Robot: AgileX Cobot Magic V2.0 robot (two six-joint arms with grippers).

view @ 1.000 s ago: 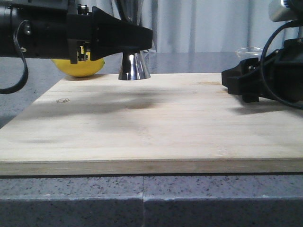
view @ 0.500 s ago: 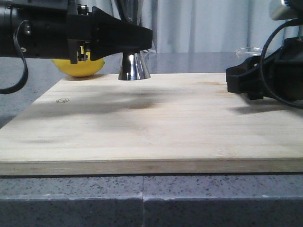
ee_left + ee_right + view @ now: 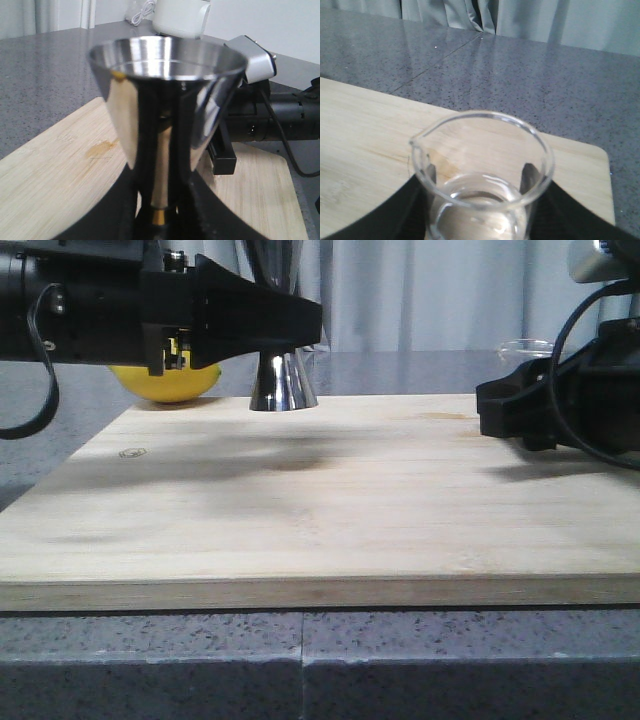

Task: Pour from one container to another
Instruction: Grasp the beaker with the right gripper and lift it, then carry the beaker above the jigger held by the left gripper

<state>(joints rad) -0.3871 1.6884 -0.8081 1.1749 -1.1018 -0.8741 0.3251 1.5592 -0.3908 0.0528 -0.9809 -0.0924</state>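
Note:
The steel jigger (image 3: 283, 383) is held upright above the far left part of the wooden board (image 3: 330, 510). My left gripper (image 3: 314, 328) is shut on its narrow waist and hides the waist in the front view. In the left wrist view the jigger (image 3: 167, 95) fills the middle, its gold band low between the black fingers of the left gripper (image 3: 160, 212). The clear glass beaker (image 3: 481, 197) holds some clear liquid, its pour lip toward the board's middle. My right gripper (image 3: 480, 176) is shut on its sides. In the front view only the beaker's rim (image 3: 527, 346) shows above the right gripper (image 3: 492, 410).
A yellow lemon (image 3: 165, 383) lies at the board's far left corner, behind my left gripper. The board rests on a grey speckled counter (image 3: 450, 660). Curtains hang behind. A white device (image 3: 180, 17) stands on the counter beyond the right arm (image 3: 280, 120).
My right gripper with the beaker has stayed put. The left gripper and the jigger have stayed put.

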